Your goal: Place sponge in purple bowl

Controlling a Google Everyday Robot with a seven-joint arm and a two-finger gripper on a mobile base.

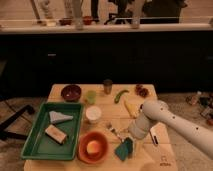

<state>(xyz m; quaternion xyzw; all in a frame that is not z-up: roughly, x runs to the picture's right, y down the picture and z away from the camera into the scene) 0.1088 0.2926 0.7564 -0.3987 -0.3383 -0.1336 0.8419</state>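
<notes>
One tool (125, 136), jaws spread, released, gripping nothing, hangs just above teal sponge (124, 149) at worktop (107, 103) front edge, beside orange bowl (93, 146). Purple bowl (71, 92) sits well apart, back left, behind green tray (42, 148).

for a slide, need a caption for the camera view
Gripper low over the teal sponge beside the orange bowl; purple bowl at the table's far corner

One raised camera looks down at table (150, 159), end effector (125, 138) lower-right.
</notes>
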